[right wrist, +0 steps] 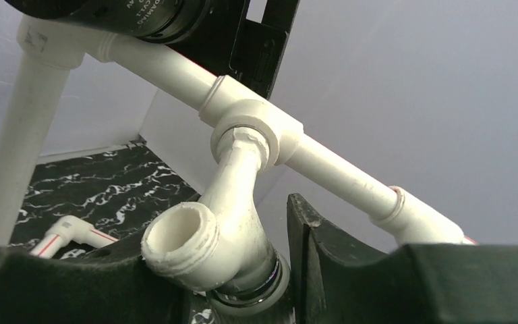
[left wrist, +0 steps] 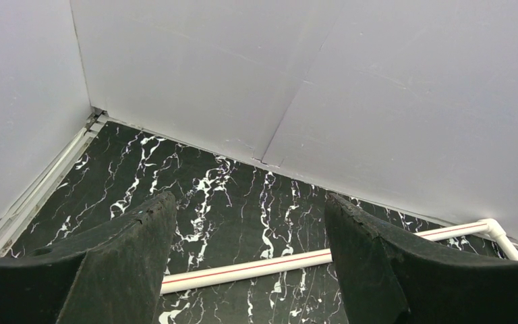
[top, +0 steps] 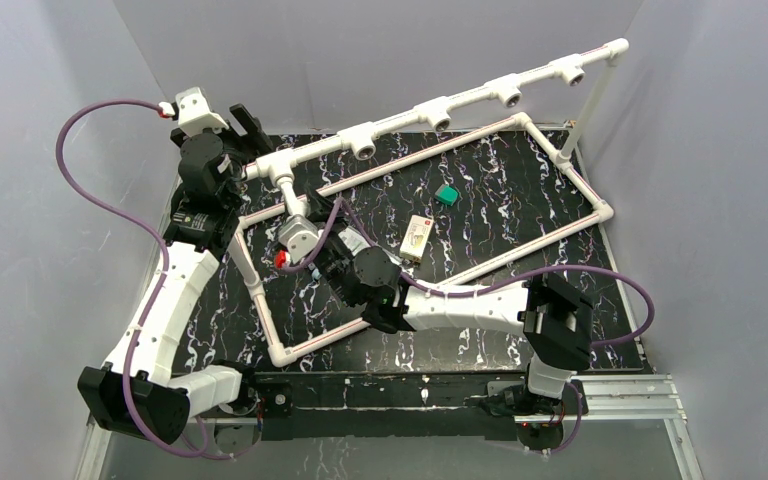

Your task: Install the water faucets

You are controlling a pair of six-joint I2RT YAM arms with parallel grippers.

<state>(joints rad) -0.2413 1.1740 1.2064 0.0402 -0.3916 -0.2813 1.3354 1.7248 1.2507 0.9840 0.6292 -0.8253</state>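
One white water faucet [right wrist: 239, 196] has its stem in the leftmost tee socket [right wrist: 260, 131] of the raised pipe rail [top: 460, 100]. Its open threaded spout [right wrist: 179, 246] points toward the right wrist camera. My right gripper [right wrist: 243, 277] is shut on the faucet's knob end, where a chrome ring sits between the fingers. In the top view this gripper [top: 300, 235] sits just below that tee, holding the faucet [top: 291, 205]. My left gripper [left wrist: 249, 209] is open and empty. It hovers by the rail's left end [top: 247, 125], above the marble floor.
The other tee sockets [top: 365, 140] along the rail show no faucet. A white pipe frame [top: 580, 215] lies on the black marble floor. A small green block [top: 447, 195] and a cream box [top: 417, 238] lie inside it. Grey walls close in the left, back and right.
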